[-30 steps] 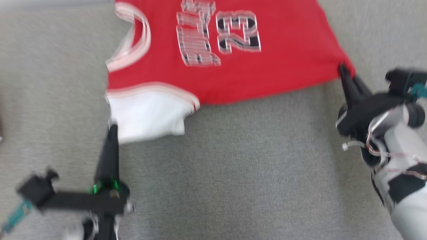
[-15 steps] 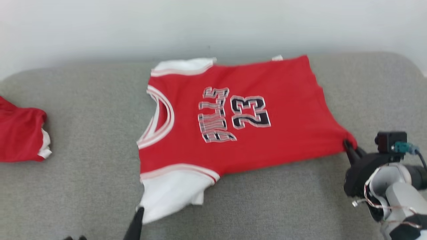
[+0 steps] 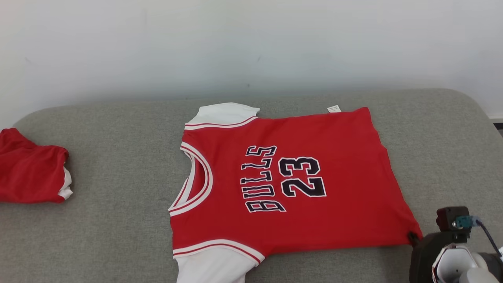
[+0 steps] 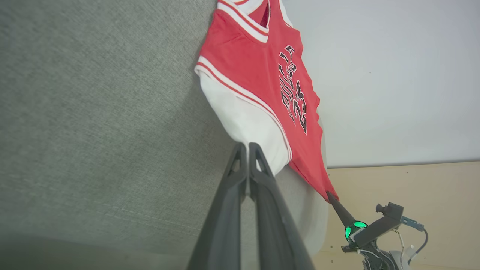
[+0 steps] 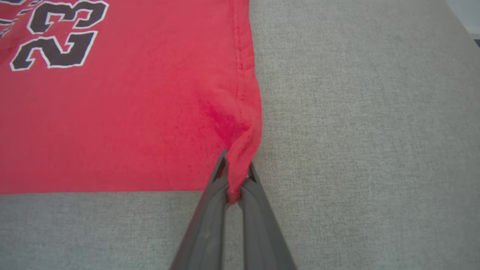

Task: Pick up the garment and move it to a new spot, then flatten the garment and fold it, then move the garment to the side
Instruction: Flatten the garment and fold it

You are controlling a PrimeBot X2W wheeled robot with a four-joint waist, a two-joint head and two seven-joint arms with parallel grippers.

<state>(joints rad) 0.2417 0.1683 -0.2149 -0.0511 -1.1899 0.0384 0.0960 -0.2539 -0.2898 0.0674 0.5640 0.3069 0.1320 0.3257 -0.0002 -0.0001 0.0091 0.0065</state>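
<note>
The shirt (image 3: 346, 169) lay spread, print up, across the middle of the grey cushion (image 3: 118, 129), collar toward my left. My right claw (image 5: 236, 167) was pinching the near hem corner, the cloth puckered between its fingers. My left claw (image 4: 247, 147) was pressed together, tips at the edge of the white sleeve (image 4: 243, 116); I could not tell whether any cloth sat between them.

I judged this to be the flattening step. The way to do it well was to draw both near corners toward me evenly and low, so the far edge would not roll.

The head view gave me most of the outline and a second red cloth (image 3: 31, 169) well to the left. The right wrist view gave the pinch itself, and the left wrist view gave both claws along the near edge.
</note>
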